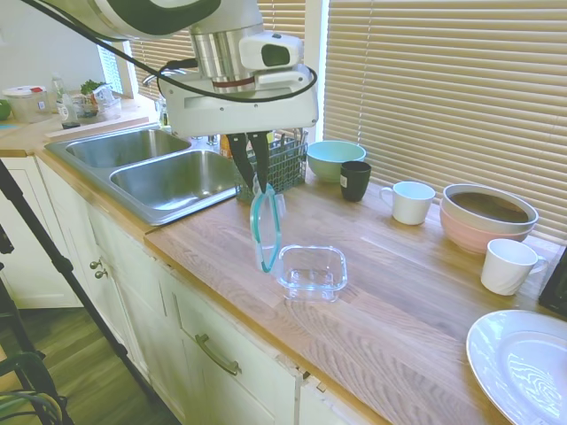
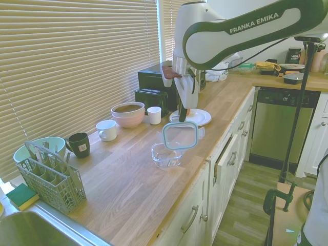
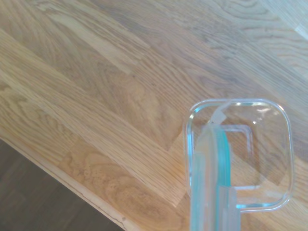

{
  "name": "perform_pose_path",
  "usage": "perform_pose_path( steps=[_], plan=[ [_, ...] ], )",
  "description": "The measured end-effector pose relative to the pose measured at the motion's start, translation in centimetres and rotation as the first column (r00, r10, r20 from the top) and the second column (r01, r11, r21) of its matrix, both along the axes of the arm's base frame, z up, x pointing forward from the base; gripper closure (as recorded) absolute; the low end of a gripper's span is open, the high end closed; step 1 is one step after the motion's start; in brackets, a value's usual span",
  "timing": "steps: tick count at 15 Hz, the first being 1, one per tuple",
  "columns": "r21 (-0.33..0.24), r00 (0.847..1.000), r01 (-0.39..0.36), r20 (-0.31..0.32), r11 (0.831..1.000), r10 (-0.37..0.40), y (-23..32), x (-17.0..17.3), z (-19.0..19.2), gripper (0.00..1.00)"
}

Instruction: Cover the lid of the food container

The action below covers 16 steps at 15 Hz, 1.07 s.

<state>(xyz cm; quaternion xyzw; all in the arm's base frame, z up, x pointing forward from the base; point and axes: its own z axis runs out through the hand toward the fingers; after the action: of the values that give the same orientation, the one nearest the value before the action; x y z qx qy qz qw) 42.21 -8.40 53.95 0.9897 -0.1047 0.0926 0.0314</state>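
The gripper (image 1: pixel 259 181) pinches the lid (image 1: pixel 266 228) by its top edge; the lid hangs on its side. It is just above the food container (image 1: pixel 312 271); the box sits open on the wooden counter (image 1: pixel 416 301).

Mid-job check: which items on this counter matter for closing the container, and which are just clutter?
Job items:
- lid, held on edge in the shut pincer
- food container, open on the counter, beside and below the lid

Just lying about:
- white plate
- pink bowl
- teal bowl
- black mug
- two white cups
- cutlery basket
- sponge
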Motion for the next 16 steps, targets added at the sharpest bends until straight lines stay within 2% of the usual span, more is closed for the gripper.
perform_pose_path(
  steps=[3,9,16],
  plan=[
    [-0.003,1.0,-0.014,-0.007,1.0,0.014,0.9,-0.9,0.0,1.0],
    [-0.006,0.999,-0.042,-0.013,0.999,0.041,5.5,-0.4,-0.4,1.0],
    [0.019,0.999,-0.021,-0.031,1.0,0.021,7.2,0.5,-2.1,1.0]
  ],
)
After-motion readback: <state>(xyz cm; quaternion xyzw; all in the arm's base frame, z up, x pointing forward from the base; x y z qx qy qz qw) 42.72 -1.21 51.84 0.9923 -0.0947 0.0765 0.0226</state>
